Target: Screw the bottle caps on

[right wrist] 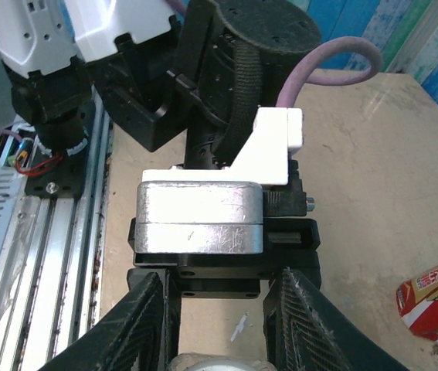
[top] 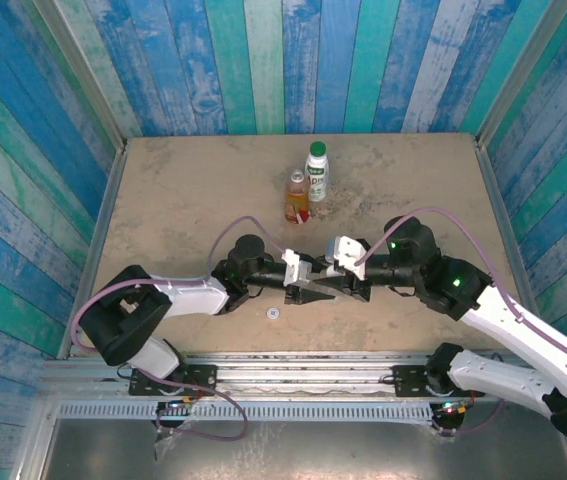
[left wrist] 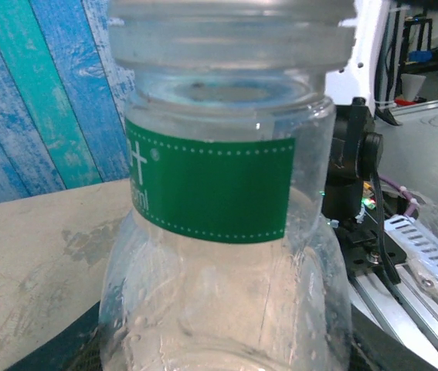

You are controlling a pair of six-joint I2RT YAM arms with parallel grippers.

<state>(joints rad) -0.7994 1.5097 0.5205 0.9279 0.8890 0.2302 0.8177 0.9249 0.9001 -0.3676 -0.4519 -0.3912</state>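
Note:
The slim clear bottle (left wrist: 226, 255) with a green band is close up in the left wrist view, and my left gripper (top: 308, 291) is shut on its lower body. Dark finger pads (left wrist: 45, 354) show at its sides. Its neck (left wrist: 230, 35) has a pale cap on it, held by my right gripper (top: 337, 284). Between the right gripper's fingers (right wrist: 137, 328) this small pale cap (right wrist: 217, 363) is held at the frame's bottom edge. A white cap (top: 273, 313) lies loose on the table near the front edge. The amber bottle (top: 296, 198) and the white bottle (top: 317, 175) with the dark green cap (top: 317, 150) on it stand behind.
Both arms meet at the middle of the tan table (top: 183, 190). The two standing bottles are just behind the grippers. The amber bottle's red label (right wrist: 433, 297) shows at the right wrist view's lower right. A metal rail (top: 293, 372) runs along the front edge, and blue plank walls enclose the table.

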